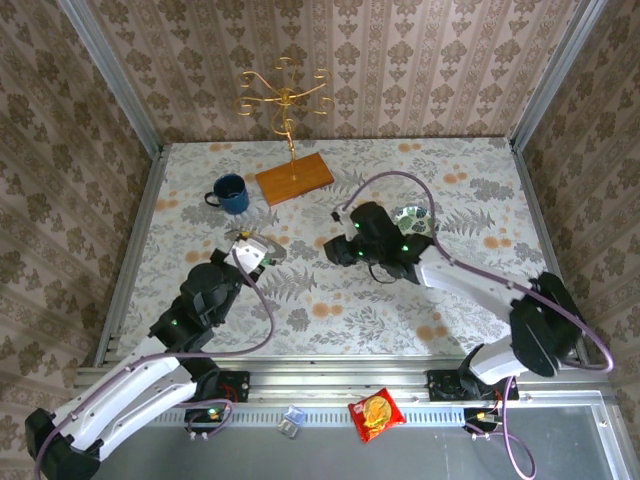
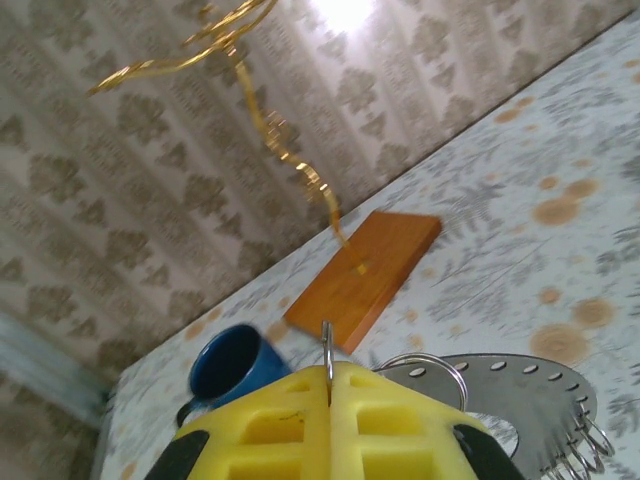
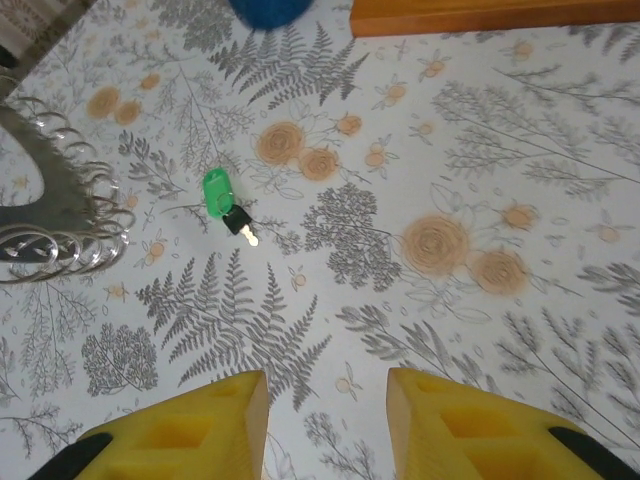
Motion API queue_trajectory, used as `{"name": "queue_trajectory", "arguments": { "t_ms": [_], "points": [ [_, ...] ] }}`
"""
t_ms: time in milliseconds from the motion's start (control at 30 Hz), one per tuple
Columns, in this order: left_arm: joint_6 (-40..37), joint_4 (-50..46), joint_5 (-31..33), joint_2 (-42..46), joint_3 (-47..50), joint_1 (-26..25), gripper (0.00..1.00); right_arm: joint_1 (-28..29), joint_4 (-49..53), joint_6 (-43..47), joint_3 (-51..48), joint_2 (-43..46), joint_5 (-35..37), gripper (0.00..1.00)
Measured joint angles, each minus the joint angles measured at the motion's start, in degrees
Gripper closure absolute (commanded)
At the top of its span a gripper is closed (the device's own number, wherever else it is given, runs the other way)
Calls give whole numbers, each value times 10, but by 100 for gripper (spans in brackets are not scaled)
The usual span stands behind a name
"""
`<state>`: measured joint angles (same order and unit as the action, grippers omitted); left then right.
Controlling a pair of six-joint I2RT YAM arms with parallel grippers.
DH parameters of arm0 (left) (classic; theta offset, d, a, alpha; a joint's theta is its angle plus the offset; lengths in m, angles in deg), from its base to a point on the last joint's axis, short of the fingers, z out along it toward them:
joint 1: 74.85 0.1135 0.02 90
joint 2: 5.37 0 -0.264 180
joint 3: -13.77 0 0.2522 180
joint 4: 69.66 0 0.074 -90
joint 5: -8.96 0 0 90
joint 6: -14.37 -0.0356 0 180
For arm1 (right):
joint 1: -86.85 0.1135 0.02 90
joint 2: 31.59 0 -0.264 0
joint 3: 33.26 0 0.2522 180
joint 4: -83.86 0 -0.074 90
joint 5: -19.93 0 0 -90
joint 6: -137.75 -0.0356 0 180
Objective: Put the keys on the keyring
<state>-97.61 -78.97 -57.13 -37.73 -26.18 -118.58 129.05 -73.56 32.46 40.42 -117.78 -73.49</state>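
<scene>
Down on the floral counter (image 3: 480, 150), the tiny green-headed and dark keys (image 3: 225, 203) lie loose under spread right fingers (image 3: 450, 425); left fingers (image 2: 270, 425) pinch the thin wire keyring (image 2: 327, 345). Nothing threaded yet.

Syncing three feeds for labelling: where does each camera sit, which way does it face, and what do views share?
Top external: above and behind the robot, looking down at the floral table; left arm and right arm show.
Left wrist: low, facing the far wall past the blue mug and wooden board; shut yellow left tool pinches a thin metal wire.
Right wrist: looking down at the green-headed key; open yellow right tool at bottom.
Shared: both wrist views catch mug, board and grey ringed disc.
</scene>
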Motion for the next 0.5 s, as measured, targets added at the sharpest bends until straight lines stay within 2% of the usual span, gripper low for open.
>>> {"name": "queue_trajectory", "arguments": {
  "t_ms": [267, 500],
  "points": [
    [50, -82, 117, 48, -6, 41, 100, 40, 74, 7, 186, -181, 0, 64],
    [97, -131, 187, 106, -6, 78, 100, 62, 113, 16, 306, -307, 0, 63]
  ]
}}
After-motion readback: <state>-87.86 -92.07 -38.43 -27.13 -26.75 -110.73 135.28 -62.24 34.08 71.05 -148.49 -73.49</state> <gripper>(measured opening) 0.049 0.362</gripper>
